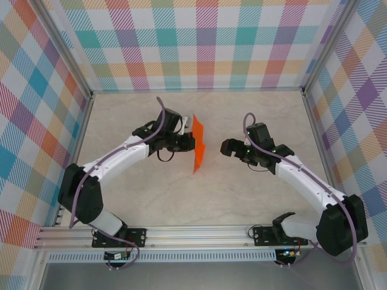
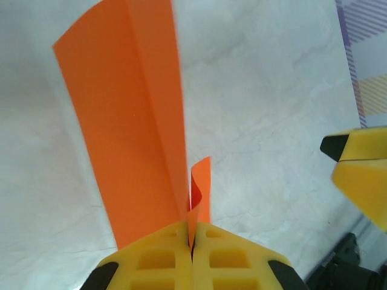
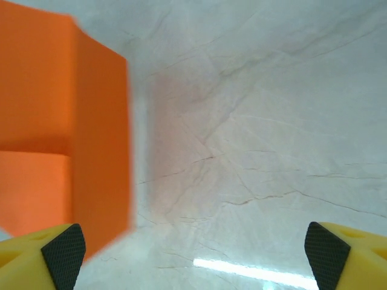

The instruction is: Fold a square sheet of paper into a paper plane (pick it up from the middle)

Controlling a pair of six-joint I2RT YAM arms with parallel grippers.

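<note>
The orange sheet of paper (image 1: 198, 145) is folded into a long narrow strip with a lengthwise crease and is held off the table, standing on edge. My left gripper (image 1: 191, 143) is shut on its middle part. In the left wrist view the yellow fingers (image 2: 157, 260) press together with the paper (image 2: 133, 121) pinched between them and a small curled flap (image 2: 202, 181) rising beside it. My right gripper (image 1: 225, 147) stands open just right of the paper, apart from it. Its fingertips (image 3: 63, 251) are spread wide, with the paper (image 3: 60, 109) at the left. Whether this is the paper plane's pointed shape I cannot tell.
Pale marble-patterned tabletop (image 1: 242, 205) lies beneath both arms. Plaid walls (image 1: 199, 42) close the back and both sides. An aluminium rail (image 1: 193, 232) carries the arm bases at the near edge. The right gripper's yellow fingers (image 2: 363, 169) show in the left wrist view.
</note>
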